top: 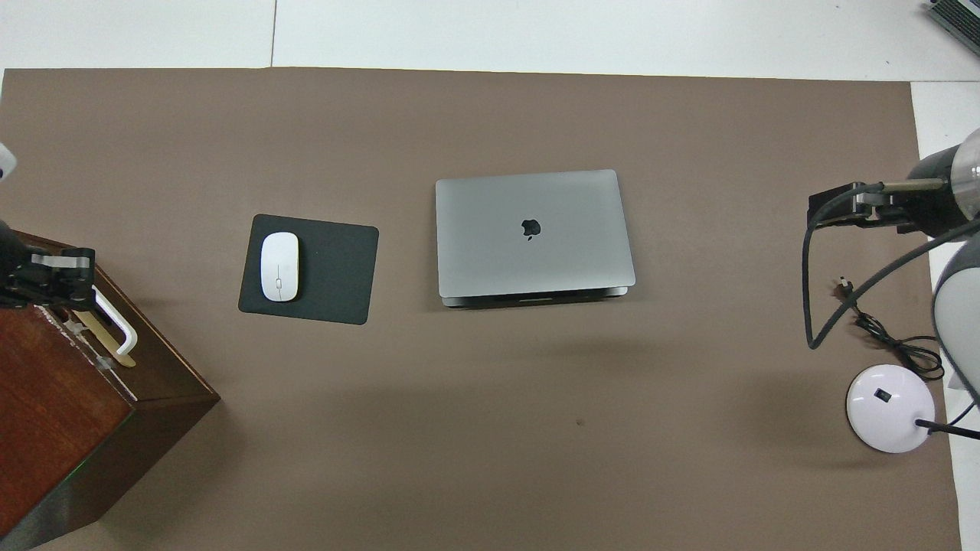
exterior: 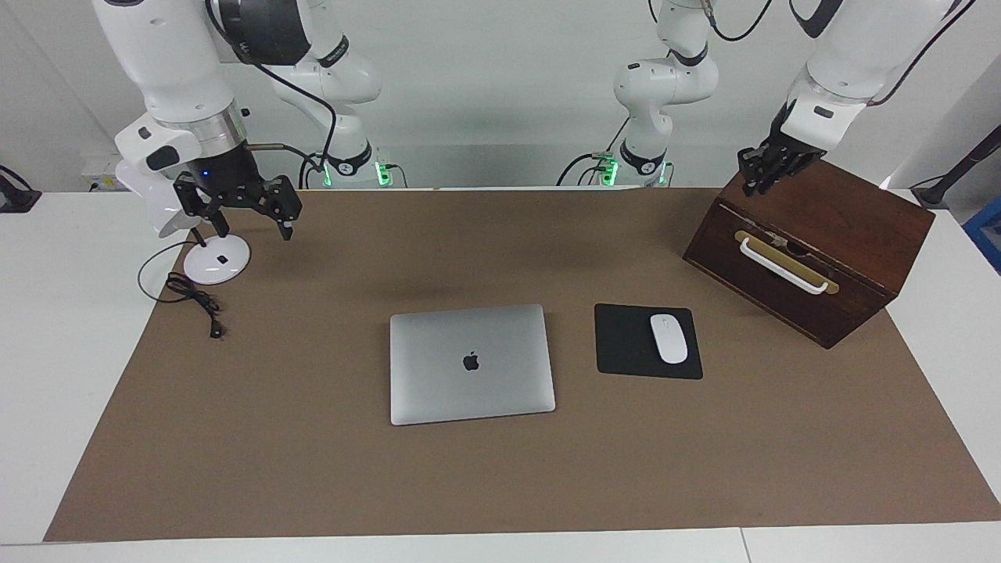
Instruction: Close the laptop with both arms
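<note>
- The laptop sits mid-mat, a little below and left of the centre of the facing view, lid down flat on its base with the logo up.
- All four of its edges are free. There is bare brown mat at its six, nine and twelve o'clock, the narrowest stretch at six.
- At three o'clock, just beside it but not touching, lies the black mouse pad, with a white mouse on it.
- Out at two o'clock from the laptop stands a dark wooden box with a white handle, set at an angle toward the left arm's end of the table.
- The left gripper hangs over that box's top corner. Whether it is open or closed I can't tell.
- At ten o'clock from the laptop the right gripper is up over the mat's edge, its pincer spread wide and holding nothing.
- Just under it is a white round base, its black cord trailing onto the mat. Both are well apart from the laptop.
</note>
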